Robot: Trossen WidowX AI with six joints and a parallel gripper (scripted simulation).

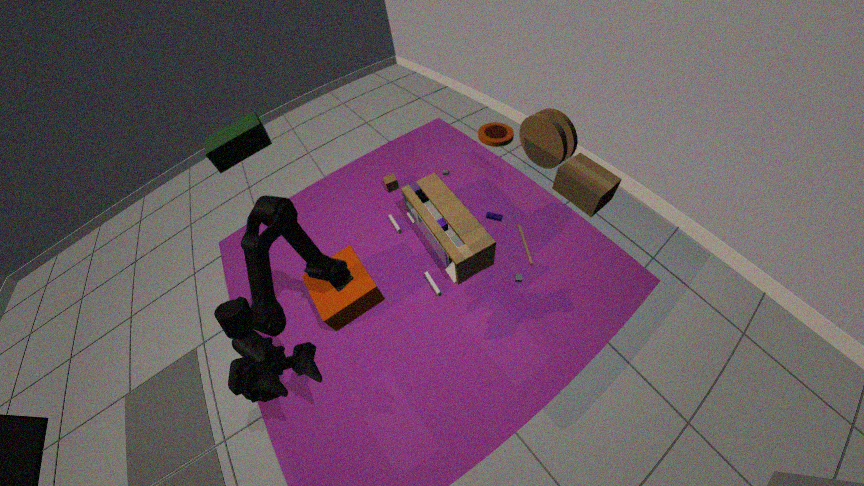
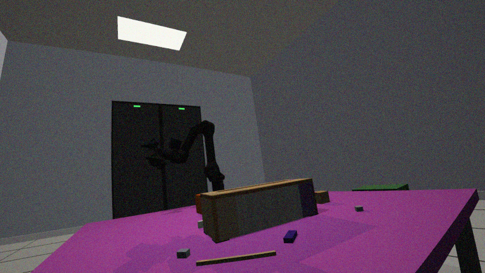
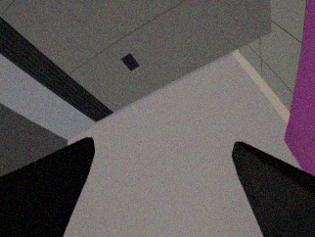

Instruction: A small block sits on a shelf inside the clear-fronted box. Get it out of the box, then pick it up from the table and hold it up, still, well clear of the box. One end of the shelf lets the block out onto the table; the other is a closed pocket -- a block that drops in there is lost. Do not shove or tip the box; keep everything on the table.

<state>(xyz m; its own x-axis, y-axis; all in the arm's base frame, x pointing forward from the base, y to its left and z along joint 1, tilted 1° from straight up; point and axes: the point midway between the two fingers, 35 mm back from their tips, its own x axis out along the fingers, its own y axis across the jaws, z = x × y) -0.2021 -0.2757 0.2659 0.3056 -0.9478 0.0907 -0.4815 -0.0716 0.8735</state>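
Fingers spread wide, gripping nothing, parked out to the side of the orange block (image 1: 344,296), well apart from the box (image 1: 450,226): no contact yet. Purple block (image 1: 442,223) on the shelf inside, mid-length, awaiting a push toward the open end.

My arm (image 1: 265,253) arches up from the orange block (image 1: 344,293), gripper (image 1: 338,272) out to its side. The tan box (image 1: 450,226) lies mid-table (image 1: 422,362), a purple block (image 1: 442,223) visible inside. Two white sticks (image 1: 394,223) (image 1: 432,282) lie between them.
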